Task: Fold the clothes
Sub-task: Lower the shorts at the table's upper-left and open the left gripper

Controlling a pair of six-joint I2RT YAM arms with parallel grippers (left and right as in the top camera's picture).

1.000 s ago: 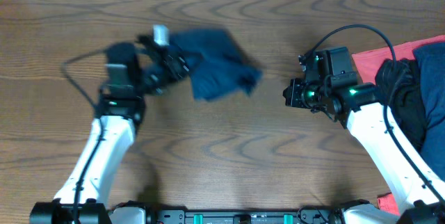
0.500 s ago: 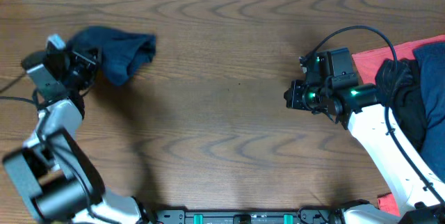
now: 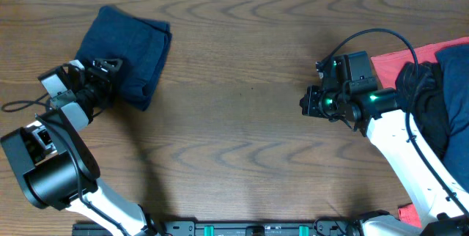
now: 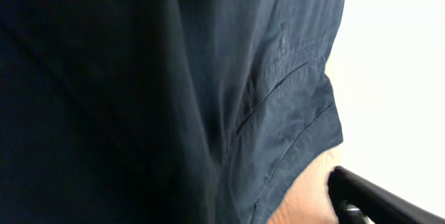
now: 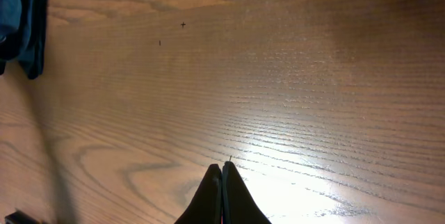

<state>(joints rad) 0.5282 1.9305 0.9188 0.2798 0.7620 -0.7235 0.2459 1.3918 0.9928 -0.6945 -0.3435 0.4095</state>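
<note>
risk: left pincer (image 3: 106, 75) wide at shorts (image 3: 128, 42) edge | may snag, dragging fold as i retract | right pincer (image 5: 222, 175) closed, empty

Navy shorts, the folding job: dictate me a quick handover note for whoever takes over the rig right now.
Left end effector: open, at the near-left edge of the navy shorts, no grip visible.
Right end effector: shut, empty, over bare table.
Shorts: compact folded bundle, far left of the table.
Done: fold looks finished.
To do: back the left arm off, check the bundle is tidy.
</note>
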